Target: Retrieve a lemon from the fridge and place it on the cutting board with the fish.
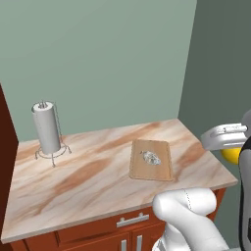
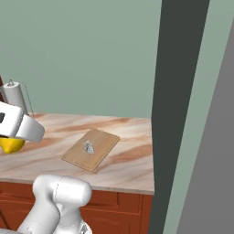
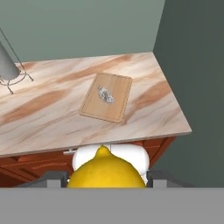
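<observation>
Off counter's front edge | end effector pinching lemon | facing cutting board

Left base view: set behind and left of the arm, looking forward and down over the marble counter, with the cutting board right of centre and the paper-towel holder far left.

Right base view: set behind and right, facing the same counter at an angle; the board sits centre-left and a dark wall panel stands near on the right.

Hand view: high and near the counter's front edge, tilted down at the board and fish.

All three views share the board and counter.
</observation>
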Tool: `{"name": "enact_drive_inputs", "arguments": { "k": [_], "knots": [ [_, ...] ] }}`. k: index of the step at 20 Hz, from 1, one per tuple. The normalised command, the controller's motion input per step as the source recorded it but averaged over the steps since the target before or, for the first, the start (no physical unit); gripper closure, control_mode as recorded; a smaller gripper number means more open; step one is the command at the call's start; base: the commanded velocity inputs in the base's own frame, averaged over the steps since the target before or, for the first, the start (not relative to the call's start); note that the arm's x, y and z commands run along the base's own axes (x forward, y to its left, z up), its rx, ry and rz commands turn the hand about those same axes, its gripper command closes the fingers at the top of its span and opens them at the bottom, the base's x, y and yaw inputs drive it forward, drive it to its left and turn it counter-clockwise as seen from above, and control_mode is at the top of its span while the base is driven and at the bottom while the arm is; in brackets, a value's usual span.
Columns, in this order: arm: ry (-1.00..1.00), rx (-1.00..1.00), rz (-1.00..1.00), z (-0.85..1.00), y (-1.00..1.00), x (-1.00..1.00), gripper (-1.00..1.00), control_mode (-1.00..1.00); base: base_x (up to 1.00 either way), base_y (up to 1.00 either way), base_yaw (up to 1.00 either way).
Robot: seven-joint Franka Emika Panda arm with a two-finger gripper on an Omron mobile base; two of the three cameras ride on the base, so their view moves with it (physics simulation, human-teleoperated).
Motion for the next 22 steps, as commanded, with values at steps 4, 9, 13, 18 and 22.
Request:
{"name": "enact_drive_inputs", "arguments": {
  "k": [4,9,13,18,22],
  "knots": [
    [0.00,0.00,0.00,0.00,0.00,0.00,1.00,1.00,0.00,0.00,0.00],
    [0.00,0.00,0.00,0.00,0.00,0.00,1.00,1.00,0.00,0.00,0.00],
    [0.00,0.00,0.00,0.00,0.00,0.14,1.00,-1.00,0.02,0.00,0.00],
    [0.03,0.00,0.05,0.00,-0.09,0.62,1.00,-1.00,0.00,0.00,0.00],
    [0.14,0.00,0.10,-0.07,-0.23,0.62,1.00,-1.00,0.00,0.00,0.00]
  ]
}}
